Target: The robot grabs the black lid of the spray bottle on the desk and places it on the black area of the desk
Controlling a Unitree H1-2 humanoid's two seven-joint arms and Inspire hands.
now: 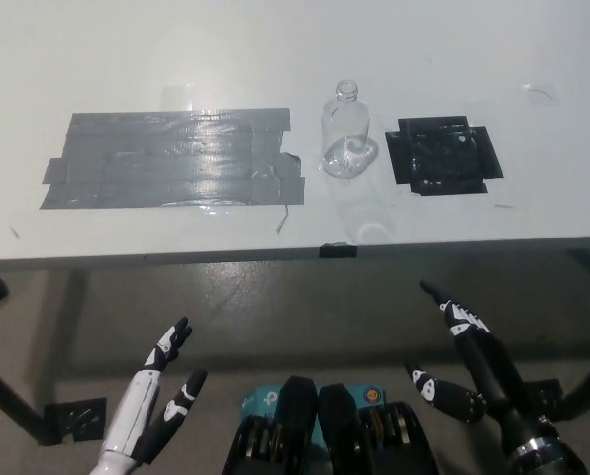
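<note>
While my white left hand (154, 396) hangs below the bench (275, 59) edge, fingers spread and empty, a grey tape patch (171, 158) lies on top. Beside it stands the clear spray bottle (347, 134), its neck bare, then the black area (442, 154). No black lid is visible; my black right hand (463, 366), low, splayed and empty, should locate it before reaching.

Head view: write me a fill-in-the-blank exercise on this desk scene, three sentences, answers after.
1. The clear plastic spray bottle stands between the grey tape patch and the ____ tape patch.
2. The bottle's neck is open, with no ____ on it.
3. The white left hand and the black right hand both hang ____ the white desk's front edge, fingers spread.

Missing words: black; lid; below
</note>
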